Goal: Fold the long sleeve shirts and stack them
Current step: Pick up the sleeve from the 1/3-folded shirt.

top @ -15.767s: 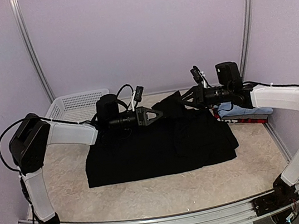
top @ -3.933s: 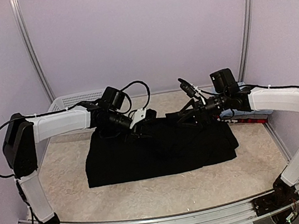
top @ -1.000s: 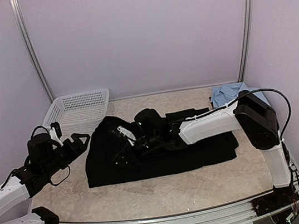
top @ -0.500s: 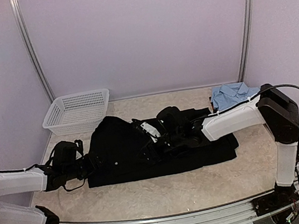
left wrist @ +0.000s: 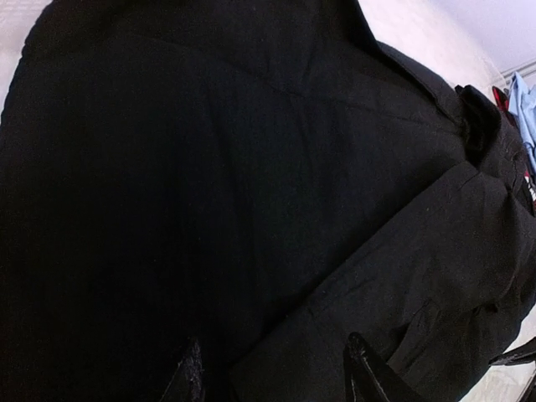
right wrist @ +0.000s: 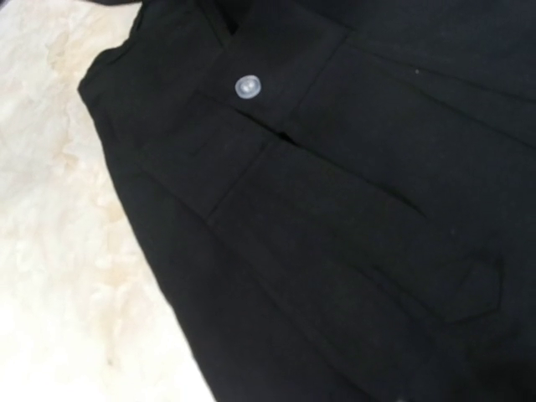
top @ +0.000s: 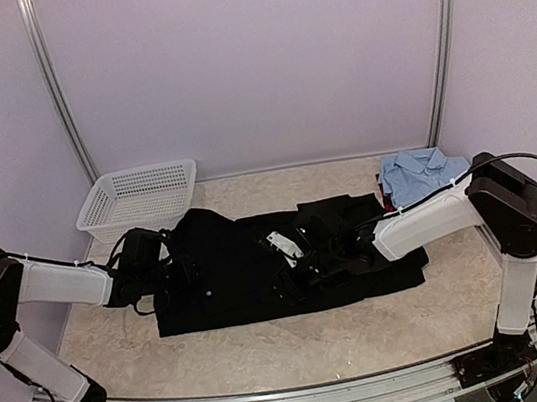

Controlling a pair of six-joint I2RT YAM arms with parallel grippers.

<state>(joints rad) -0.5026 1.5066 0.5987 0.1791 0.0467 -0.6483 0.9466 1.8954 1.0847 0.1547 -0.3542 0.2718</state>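
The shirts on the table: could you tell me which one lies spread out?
The black shirt, spread wide in the middle; the light blue shirt sits folded small at the far right edge.

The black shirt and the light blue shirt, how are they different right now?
The black shirt is far larger than the light blue shirt. The black shirt lies spread out centrally, while the light blue shirt is a compact bundle at the far right. The left arm and right arm reach over the black shirt; neither reaches for the light blue shirt. Both rest on the table.
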